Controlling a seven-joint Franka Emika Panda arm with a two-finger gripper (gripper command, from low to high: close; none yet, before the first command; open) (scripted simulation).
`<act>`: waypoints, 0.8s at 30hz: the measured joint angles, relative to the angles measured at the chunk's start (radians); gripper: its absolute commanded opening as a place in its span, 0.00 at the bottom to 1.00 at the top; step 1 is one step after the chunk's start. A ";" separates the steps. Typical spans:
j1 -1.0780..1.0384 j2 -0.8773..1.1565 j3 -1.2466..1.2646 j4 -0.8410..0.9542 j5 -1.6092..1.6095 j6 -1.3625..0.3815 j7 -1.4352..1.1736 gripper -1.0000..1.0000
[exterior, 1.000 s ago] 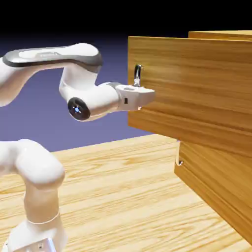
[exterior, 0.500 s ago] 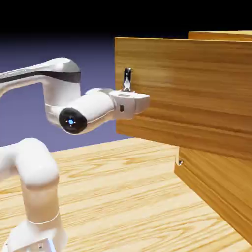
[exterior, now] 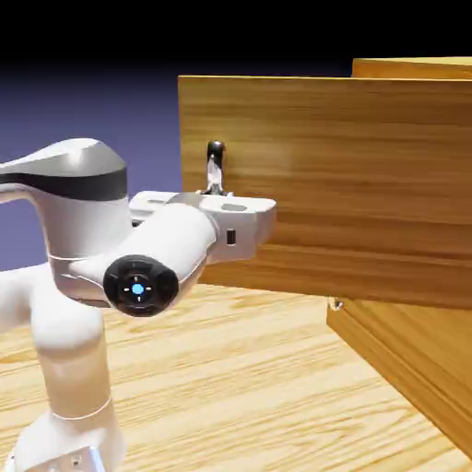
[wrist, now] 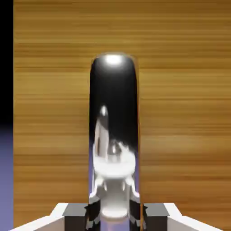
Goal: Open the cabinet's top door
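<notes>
The cabinet [exterior: 415, 350] of honey-coloured wood stands at the exterior view's right. Its top door [exterior: 350, 175] is swung well out toward the exterior view's left, its free edge far from the cabinet body. A dark metal bar handle [exterior: 215, 166] stands upright near that edge. My gripper [exterior: 221, 198] is shut on the handle's lower part. In the hand view the glossy handle [wrist: 113, 131] fills the middle, running up from between my fingertips [wrist: 76, 212], with the door's wood [wrist: 180, 113] behind it.
The lower panel [exterior: 406, 355] is closed, with its small metal handle [exterior: 337, 303] just under the open door. The wooden table [exterior: 249, 387] spreads below my arm. My arm's elbow [exterior: 138, 281] sits low at the left.
The top door has swung further out toward the exterior view's left. My gripper moved left and slightly down with the handle, and the arm folded back.
</notes>
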 measured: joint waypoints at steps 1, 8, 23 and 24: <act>0.021 0.008 -0.028 0.036 -0.021 -0.038 0.002 0.00; 0.191 0.044 -0.183 0.290 -0.128 -0.269 0.022 0.00; 0.592 0.033 -0.370 0.834 -0.228 -0.669 0.107 0.00; 0.619 0.031 -0.378 0.870 -0.230 -0.693 0.115 0.00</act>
